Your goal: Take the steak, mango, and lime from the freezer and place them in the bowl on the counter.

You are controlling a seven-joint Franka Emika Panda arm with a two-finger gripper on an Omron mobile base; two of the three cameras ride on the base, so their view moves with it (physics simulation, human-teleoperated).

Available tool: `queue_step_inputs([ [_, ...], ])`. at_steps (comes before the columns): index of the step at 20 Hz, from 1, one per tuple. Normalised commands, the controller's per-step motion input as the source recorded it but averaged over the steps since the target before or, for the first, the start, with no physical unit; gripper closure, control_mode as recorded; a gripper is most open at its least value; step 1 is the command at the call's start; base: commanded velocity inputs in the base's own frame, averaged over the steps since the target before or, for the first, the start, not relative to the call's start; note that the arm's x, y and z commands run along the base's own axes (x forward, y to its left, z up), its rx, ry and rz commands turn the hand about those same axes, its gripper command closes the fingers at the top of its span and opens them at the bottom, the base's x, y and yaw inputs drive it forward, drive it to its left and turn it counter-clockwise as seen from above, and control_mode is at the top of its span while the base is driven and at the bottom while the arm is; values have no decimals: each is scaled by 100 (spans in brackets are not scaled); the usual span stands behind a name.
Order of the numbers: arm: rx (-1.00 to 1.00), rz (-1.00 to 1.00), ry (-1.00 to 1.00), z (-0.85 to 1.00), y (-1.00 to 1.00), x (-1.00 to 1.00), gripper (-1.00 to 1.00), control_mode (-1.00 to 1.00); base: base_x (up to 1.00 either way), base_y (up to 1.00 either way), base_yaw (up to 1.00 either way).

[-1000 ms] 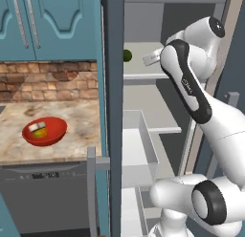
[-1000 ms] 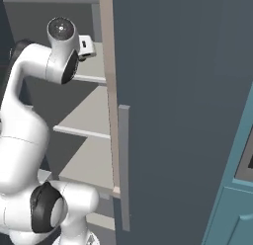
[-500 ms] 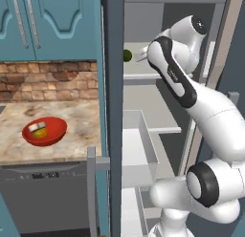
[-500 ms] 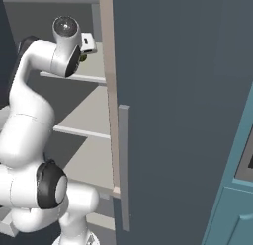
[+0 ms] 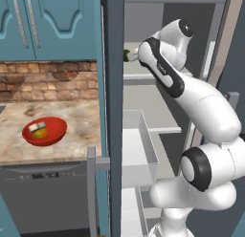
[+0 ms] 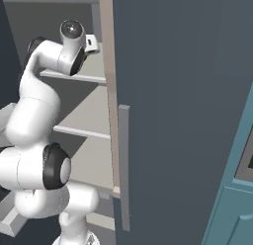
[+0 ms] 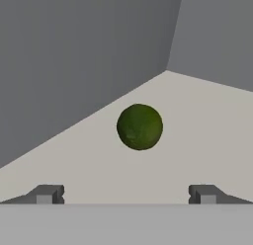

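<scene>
Reaching deeper since before, the gripper [image 7: 126, 193] lines its wide-open jaws on the lime [image 7: 140, 126] near the shelf's [image 7: 207, 135] back corner.

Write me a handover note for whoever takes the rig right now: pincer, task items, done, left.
Pincer: open, empty, aimed at the lime, short of it.
Lime: alone on a light grey freezer shelf, near the back corner.
Bowl: on the counter, holding the steak and the mango.
Done: steak and mango delivered.
Left: close on the lime, carry it to the bowl.
</scene>
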Motion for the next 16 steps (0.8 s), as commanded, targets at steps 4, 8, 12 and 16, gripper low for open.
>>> queue_step_inputs([
  [4, 0, 0, 3, -5, 12, 44, -100, -100, 0, 0, 0],
  [8, 0, 0, 9, -13, 22, 31, -100, -100, 0, 0, 0],
  [12, 0, 0, 4, -12, 20, 39, -100, -100, 0, 0, 0],
  [16, 0, 0, 0, -4, 0, 34, -100, -100, 0, 0, 0],
])
